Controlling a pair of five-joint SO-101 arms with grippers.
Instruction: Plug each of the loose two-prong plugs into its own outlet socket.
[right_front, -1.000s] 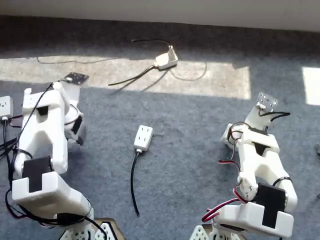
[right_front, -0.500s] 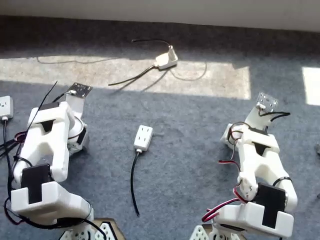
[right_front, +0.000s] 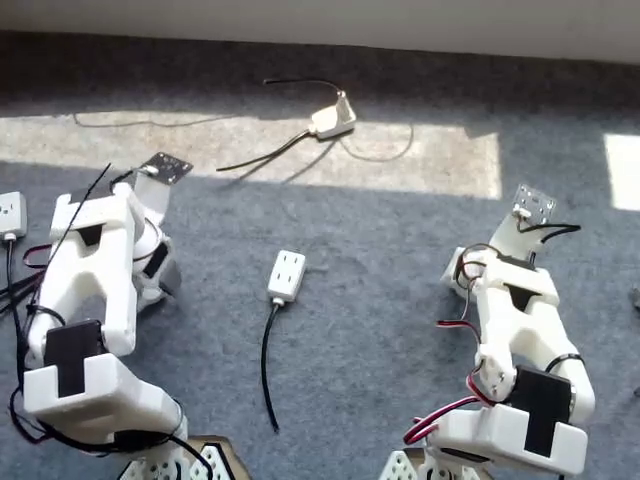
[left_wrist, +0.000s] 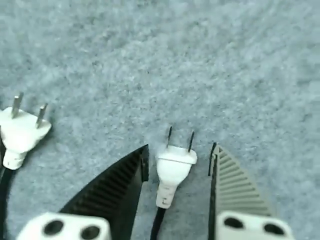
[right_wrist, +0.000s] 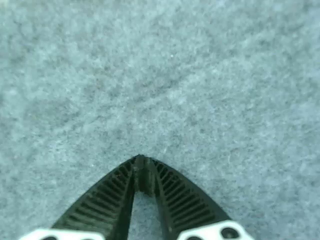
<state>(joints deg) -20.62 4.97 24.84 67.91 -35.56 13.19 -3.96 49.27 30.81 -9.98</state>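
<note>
A white two-prong plug (left_wrist: 175, 166) lies on the grey carpet between the fingers of my left gripper (left_wrist: 178, 150), which is open around it, prongs pointing away. A second white plug (left_wrist: 20, 131) lies beside it, outside the jaws. In the high view the left arm (right_front: 95, 265) bends over that spot at the left. A white outlet socket (right_front: 286, 275) with a black cord rests mid-carpet. Another socket (right_front: 10, 213) sits at the far left edge. My right gripper (right_wrist: 142, 165) is shut on nothing, over bare carpet.
A white adapter (right_front: 333, 120) with thin cables lies at the back in a sunlit strip. The right arm (right_front: 515, 320) stands folded at the right. Black cords run along the left arm's base. Open carpet lies between the two arms.
The left arm's wrist has swung a little toward the centre and then settled slightly back. The right arm has kept still.
</note>
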